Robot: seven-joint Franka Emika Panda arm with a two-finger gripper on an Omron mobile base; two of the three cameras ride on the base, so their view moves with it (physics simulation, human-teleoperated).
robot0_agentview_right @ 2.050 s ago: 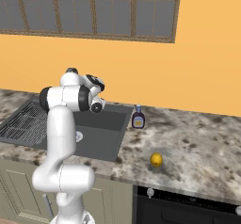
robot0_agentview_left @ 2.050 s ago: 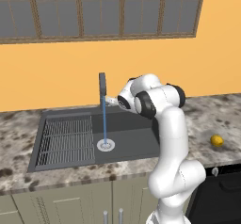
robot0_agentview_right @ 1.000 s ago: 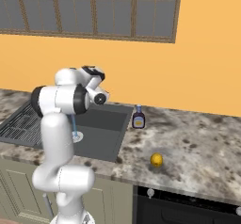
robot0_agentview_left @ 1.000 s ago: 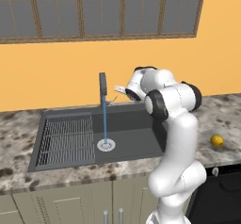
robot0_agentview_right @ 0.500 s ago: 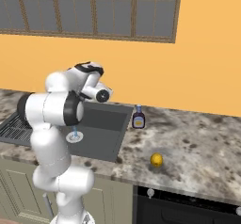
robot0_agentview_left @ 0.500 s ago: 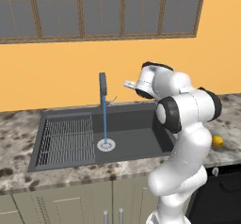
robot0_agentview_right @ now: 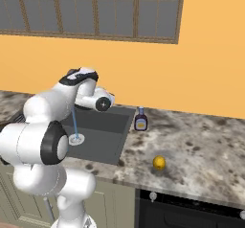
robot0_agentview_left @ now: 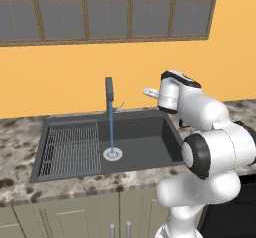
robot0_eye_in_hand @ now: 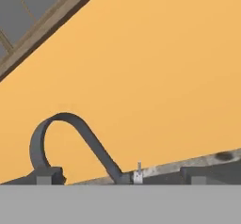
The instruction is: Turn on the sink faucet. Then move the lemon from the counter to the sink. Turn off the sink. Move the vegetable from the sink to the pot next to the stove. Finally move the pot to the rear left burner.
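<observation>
Lemon (robot0_agentview_right: 159,163) on the tabletop (robot0_agentview_right: 201,145), right of the sink (robot0_agentview_right: 103,126), near the front edge, well apart from the tool. Faucet (robot0_agentview_left: 109,94) upright at the sink's back rim, thin blue stream falling from the spout onto the drain (robot0_agentview_left: 112,154); lever (robot0_eye_in_hand: 138,167) small and pale at the base, seen in the hand view beside the bent spout. Rack (robot0_agentview_left: 70,148) over the left half of the basin. Small dark bottle (robot0_agentview_right: 140,120) just beside the sink's right rear corner. Tool (robot0_agentview_left: 149,91) raised above the sink's right rear, pointing toward the faucet, touching nothing; open or closed, cannot tell. Stove front (robot0_agentview_right: 191,212) below the lemon
</observation>
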